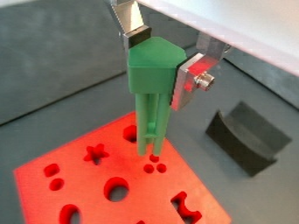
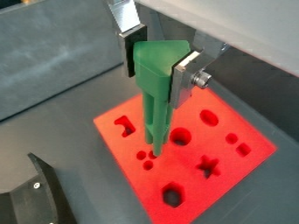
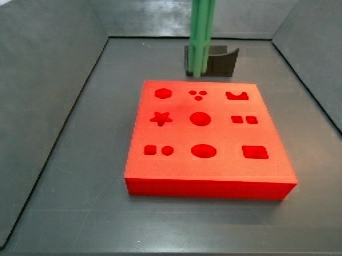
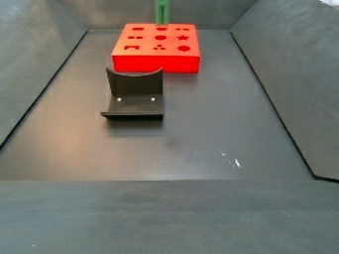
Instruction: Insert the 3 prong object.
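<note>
Clamped between the silver finger plates of the gripper [image 1: 162, 63], the 3 prong object [image 1: 149, 96] hung upright at the centre of both wrist views, its lower end well above the red block [image 1: 70, 188], roughly over the cluster of three small round holes [image 2: 147, 157]. Judging by that, the step in hand was the approach before insertion; the prongs did not yet touch the block. The next move likely called for centring them over the holes and pressing straight down, with the fixture [image 4: 134, 92] well apart.

Dark grey floor [image 4: 172, 149], sloping grey walls [image 3: 54, 90], seemingly even, diffuse light
</note>
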You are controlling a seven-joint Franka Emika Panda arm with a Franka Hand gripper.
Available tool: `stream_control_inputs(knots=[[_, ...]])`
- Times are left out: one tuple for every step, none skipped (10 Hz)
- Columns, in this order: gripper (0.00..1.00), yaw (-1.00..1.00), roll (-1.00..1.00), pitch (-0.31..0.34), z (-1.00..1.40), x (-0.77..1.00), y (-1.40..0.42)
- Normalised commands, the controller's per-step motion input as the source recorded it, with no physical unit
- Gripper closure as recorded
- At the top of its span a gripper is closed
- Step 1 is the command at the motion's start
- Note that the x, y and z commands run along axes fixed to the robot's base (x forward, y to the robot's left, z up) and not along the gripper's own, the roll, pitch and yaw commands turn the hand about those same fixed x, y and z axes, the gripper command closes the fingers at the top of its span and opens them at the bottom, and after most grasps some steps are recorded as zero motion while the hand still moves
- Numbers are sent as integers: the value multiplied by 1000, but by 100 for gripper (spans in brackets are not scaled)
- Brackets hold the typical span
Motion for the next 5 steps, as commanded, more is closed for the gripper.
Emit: stream_control_inputs(knots=[[100, -426, 0, 171, -329, 551, 223], [100, -174, 19, 224, -306, 331, 46], [100, -17, 0, 164, -280, 374, 0], [100, 140, 0, 116, -129, 317, -94], [100, 466, 0, 27, -157, 200, -20]])
